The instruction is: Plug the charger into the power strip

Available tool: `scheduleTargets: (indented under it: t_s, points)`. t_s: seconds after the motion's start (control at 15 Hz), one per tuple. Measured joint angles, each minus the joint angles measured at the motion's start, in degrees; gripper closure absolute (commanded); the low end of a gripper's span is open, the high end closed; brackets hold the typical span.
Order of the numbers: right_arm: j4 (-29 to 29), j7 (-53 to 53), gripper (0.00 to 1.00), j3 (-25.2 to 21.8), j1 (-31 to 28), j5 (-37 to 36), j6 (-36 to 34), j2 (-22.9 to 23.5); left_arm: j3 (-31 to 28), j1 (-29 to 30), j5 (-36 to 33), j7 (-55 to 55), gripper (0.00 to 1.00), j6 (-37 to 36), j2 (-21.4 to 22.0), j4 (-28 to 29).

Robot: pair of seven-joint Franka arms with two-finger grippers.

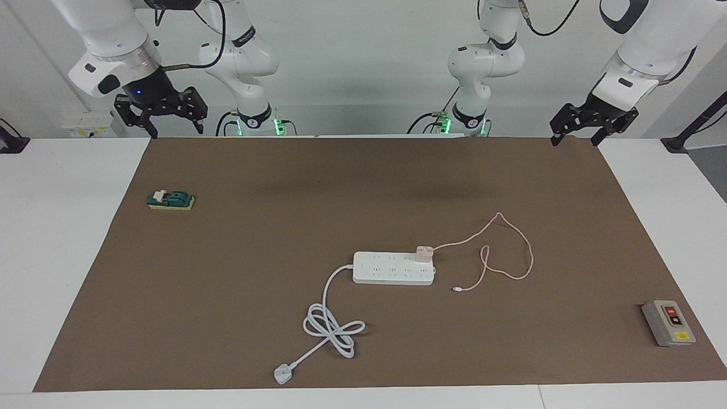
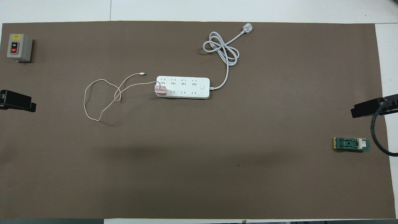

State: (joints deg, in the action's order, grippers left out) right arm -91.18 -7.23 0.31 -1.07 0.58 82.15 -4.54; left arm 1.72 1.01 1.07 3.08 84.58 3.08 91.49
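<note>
Two grippers: we see both raised at the robots' end of the table, each holding nothing.
Left gripper (image 1: 575,136): fingers spread apart, empty, hanging over the brown mat's (image 1: 363,187) corner at the left arm's end; in the overhead view only its dark tip (image 2: 17,101) shows.
Right gripper (image 1: 170,128): fingers spread apart, empty, over the mat's edge at the right arm's end, well apart from everything on it.
Charger (image 1: 424,253): we find it seated on the power strip (image 1: 393,268), at the strip's end toward the left arm, in the row nearer the robots.
Charger cable (image 2: 102,96): thin and pink, it loops loosely over the mat toward the left arm's end.
Power strip cord (image 1: 332,326): thick, white, knotted in a loose coil, ending in a white plug (image 1: 281,373) lying unplugged, farther from the robots.
Writing: we read ON and OFF on the grey switch box (image 2: 19,47); its yellow label is too small to read.
Green block (image 2: 351,144): lies near the right arm's end.
</note>
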Motion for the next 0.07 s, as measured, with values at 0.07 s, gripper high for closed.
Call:
scheduleTargets:
  t_s: [0.07]
  points:
    - [0.00,0.00,0.00,0.00,0.00,0.00,0.00,0.00,-0.05,0.01,0.00,0.00,0.00,0.00,0.00,0.00]
